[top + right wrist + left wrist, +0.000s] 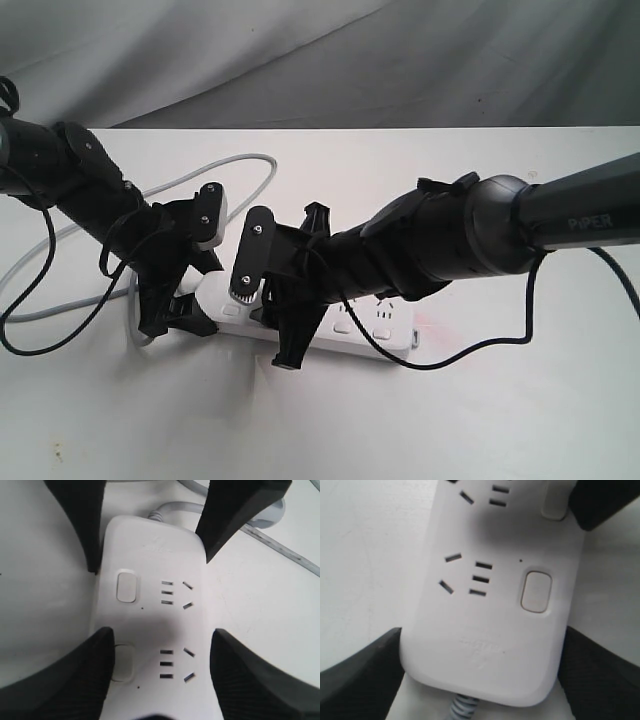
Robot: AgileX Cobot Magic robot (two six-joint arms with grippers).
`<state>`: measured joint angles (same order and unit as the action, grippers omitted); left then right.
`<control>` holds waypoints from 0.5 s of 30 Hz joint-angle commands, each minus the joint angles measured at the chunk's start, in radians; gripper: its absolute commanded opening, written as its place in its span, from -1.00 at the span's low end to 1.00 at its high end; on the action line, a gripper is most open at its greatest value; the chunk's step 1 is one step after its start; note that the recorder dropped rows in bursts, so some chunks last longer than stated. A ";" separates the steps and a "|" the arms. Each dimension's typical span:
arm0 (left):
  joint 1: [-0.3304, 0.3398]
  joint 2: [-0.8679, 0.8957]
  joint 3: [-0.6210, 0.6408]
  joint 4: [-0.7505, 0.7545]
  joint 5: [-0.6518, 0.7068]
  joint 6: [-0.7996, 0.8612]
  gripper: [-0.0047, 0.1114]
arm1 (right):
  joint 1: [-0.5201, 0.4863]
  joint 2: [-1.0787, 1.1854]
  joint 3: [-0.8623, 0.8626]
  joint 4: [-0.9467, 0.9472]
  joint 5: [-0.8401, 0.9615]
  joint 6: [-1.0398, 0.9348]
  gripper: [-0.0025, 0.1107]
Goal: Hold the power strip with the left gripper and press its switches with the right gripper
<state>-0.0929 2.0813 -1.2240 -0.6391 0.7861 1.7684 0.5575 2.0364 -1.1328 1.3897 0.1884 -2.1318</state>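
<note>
The white power strip (350,328) lies on the table, its grey cord (215,168) looping off behind it. My left gripper (198,282) is shut on the cord end, one black finger (362,680) pressed to each long side. The end switch (536,591) is bare and shows again as the switch (126,586) nearest the cord. My right gripper (162,635) stands open astride the strip at the second socket. One of its fingers (65,680) covers part of the second switch (127,664). Whether that button is pressed in cannot be told.
The grey cord (260,532) runs over the table beside the strip's end. Loose black cables (40,300) hang from the left arm, and another cable (480,350) droops from the right arm over the strip's far end. White table (450,430) lies in front.
</note>
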 commanded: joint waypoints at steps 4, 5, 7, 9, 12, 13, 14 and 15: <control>-0.005 0.003 -0.004 -0.010 -0.005 -0.007 0.34 | 0.002 -0.012 0.003 -0.001 -0.046 -0.011 -0.01; -0.005 0.003 -0.004 -0.010 -0.005 -0.007 0.34 | -0.001 -0.015 0.003 -0.001 -0.046 -0.011 -0.01; -0.005 0.003 -0.004 -0.010 -0.005 -0.007 0.34 | -0.002 -0.012 0.003 -0.001 -0.048 -0.011 -0.01; -0.005 0.003 -0.004 -0.010 -0.005 -0.007 0.34 | -0.002 -0.006 0.003 -0.001 -0.048 -0.011 -0.01; -0.005 0.003 -0.004 -0.010 -0.005 -0.004 0.34 | -0.001 -0.014 0.003 0.007 -0.046 -0.011 -0.01; -0.005 0.003 -0.004 -0.010 -0.005 -0.004 0.34 | -0.001 -0.017 0.003 0.007 -0.046 -0.011 -0.01; -0.005 0.003 -0.004 -0.010 -0.005 -0.004 0.34 | -0.001 -0.022 0.003 0.007 -0.046 -0.011 -0.01; -0.005 0.003 -0.004 -0.010 -0.005 -0.004 0.34 | -0.001 -0.027 0.003 0.007 -0.051 -0.011 -0.01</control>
<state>-0.0929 2.0813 -1.2240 -0.6451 0.7780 1.7684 0.5575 2.0305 -1.1328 1.3911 0.1653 -2.1318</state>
